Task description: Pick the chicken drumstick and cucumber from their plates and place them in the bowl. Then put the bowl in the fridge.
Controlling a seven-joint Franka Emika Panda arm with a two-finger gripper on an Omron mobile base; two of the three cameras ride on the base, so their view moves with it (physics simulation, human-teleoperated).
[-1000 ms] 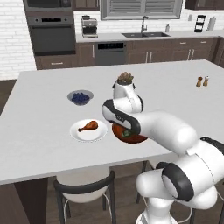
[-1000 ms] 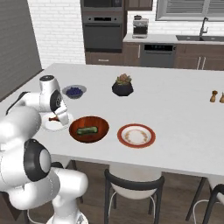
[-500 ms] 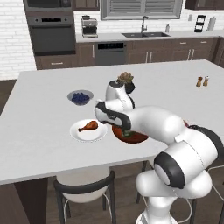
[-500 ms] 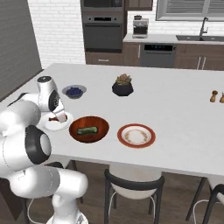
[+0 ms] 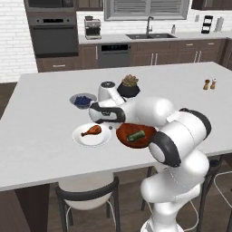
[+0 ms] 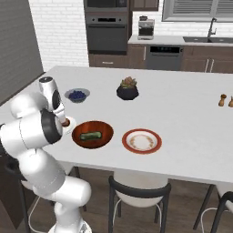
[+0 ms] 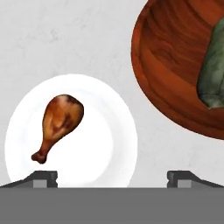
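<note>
The chicken drumstick (image 7: 59, 124) is shown lying flat on the plain white plate (image 7: 109, 144), left of centre in the hand view and free of contact with anything else. Its long axis is seen to run diagonally in that view, the thick meaty end up and to the right, the narrow bone end down and to the left. In the left base view the same drumstick (image 5: 92, 131) is laid roughly parallel to the near edge of the counter (image 5: 41, 149), bone end toward the counter's left side. The plate is set close to that near edge, just beside the reddish-brown bowl (image 7: 166, 65), which already holds the cucumber (image 7: 214, 74). The red-rimmed plate (image 6: 141, 141) is left bare on the bowl's other side.

The gripper (image 7: 111, 177) is held above the plate with its jaws spread wide and nothing between them; its midline is offset from the drumstick toward the bowl. The step in hand is judged to be the approach to the drumstick. For a sound grasp, the hand should be shifted over the thick end and rotated so that the fingers close across the long axis, not along it; the tapered bone end is likely to slip. Descent should be stopped short of the plate.
</note>
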